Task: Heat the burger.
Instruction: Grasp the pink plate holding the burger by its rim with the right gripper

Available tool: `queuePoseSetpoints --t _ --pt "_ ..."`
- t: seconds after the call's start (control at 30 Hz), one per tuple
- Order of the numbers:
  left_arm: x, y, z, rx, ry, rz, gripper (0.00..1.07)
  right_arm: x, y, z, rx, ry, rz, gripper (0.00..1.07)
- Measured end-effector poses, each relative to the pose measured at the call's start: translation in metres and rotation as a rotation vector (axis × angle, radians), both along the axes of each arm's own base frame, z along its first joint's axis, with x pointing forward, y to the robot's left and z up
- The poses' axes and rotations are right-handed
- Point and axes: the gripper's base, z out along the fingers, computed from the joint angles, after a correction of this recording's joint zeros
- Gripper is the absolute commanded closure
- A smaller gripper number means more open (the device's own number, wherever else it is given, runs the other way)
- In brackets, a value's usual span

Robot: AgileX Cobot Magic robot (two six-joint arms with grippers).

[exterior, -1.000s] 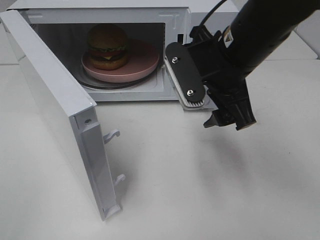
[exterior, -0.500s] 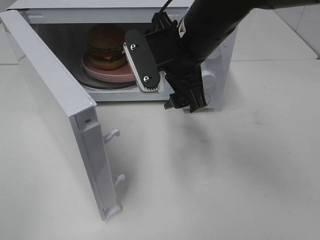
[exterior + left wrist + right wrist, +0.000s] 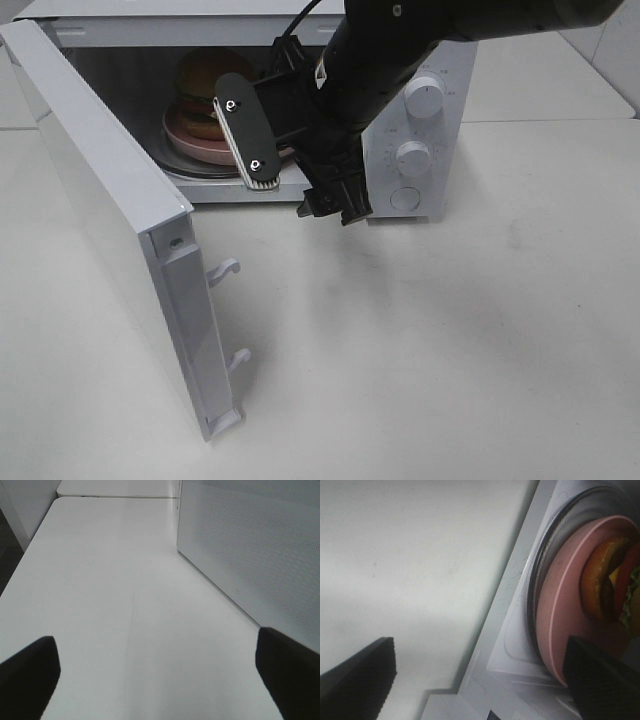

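The burger [image 3: 207, 76] sits on a round pink plate [image 3: 189, 142] on the glass turntable inside the open microwave [image 3: 420, 60]. In the right wrist view the burger [image 3: 609, 584] and the plate [image 3: 558, 630] lie close ahead. My right gripper [image 3: 297, 193] hangs open just in front of the oven's opening, right of the burger, with nothing between its fingers. It partly hides the plate and the cavity's right half. My left gripper [image 3: 157, 680] is open over bare table beside the door's outer face, and it is out of the exterior view.
The microwave door [image 3: 110, 200] stands swung out to the left, with two latch hooks [image 3: 228, 268] on its free edge. Two knobs [image 3: 425, 98] and a round button [image 3: 404, 198] sit on the control panel. White table [image 3: 450, 350] stretches in front and to the right.
My right arm has swept left across the microwave's front, from beside the control panel to the oven's opening. The burger, plate and door have not moved.
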Motion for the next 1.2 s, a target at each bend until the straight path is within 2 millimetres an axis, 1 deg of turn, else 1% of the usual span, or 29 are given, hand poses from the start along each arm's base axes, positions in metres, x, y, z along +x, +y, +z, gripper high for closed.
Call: queuePoseSetpoints --t 0.13,0.17,0.2,0.43,0.5,0.67,0.7,0.77,0.8,0.9,0.97,1.2 --pt "0.0 0.0 0.0 0.0 0.0 0.0 0.07 0.01 0.009 -0.003 0.014 -0.017 0.002 0.21" --pt "0.0 0.0 0.0 0.0 0.0 0.0 0.07 0.01 0.009 -0.003 0.014 -0.017 0.002 0.21" --pt "0.0 0.0 0.0 0.0 0.0 0.0 0.07 0.015 0.013 -0.005 0.021 -0.019 -0.006 0.22" --pt "0.0 0.0 0.0 0.0 0.0 0.0 0.07 0.027 0.022 -0.012 0.035 -0.02 -0.034 0.22" --pt "0.0 0.0 0.0 0.0 0.0 0.0 0.07 0.035 0.029 -0.019 0.038 -0.019 -0.04 0.23" --pt "0.0 0.0 0.0 0.0 0.0 0.0 0.07 0.042 0.034 -0.024 0.047 -0.016 -0.052 0.23" --pt "0.0 0.0 0.0 0.0 0.0 0.0 0.07 0.046 0.037 -0.029 0.043 -0.011 -0.055 0.23" --pt "0.0 0.0 0.0 0.0 0.0 0.0 0.07 0.048 0.039 -0.031 0.043 -0.01 -0.056 0.24" --pt "0.0 0.0 0.0 0.0 0.0 0.0 0.07 0.051 0.041 -0.036 0.037 -0.004 -0.057 0.24" --pt "0.0 0.0 0.0 0.0 0.0 0.0 0.07 0.052 0.042 -0.04 0.033 0.0 -0.057 0.24" --pt "0.0 0.0 0.0 0.0 0.0 0.0 0.07 0.059 0.048 -0.047 0.031 0.005 -0.061 0.24" --pt "0.0 0.0 0.0 0.0 0.0 0.0 0.07 0.07 0.057 -0.055 0.047 0.001 -0.076 0.25"
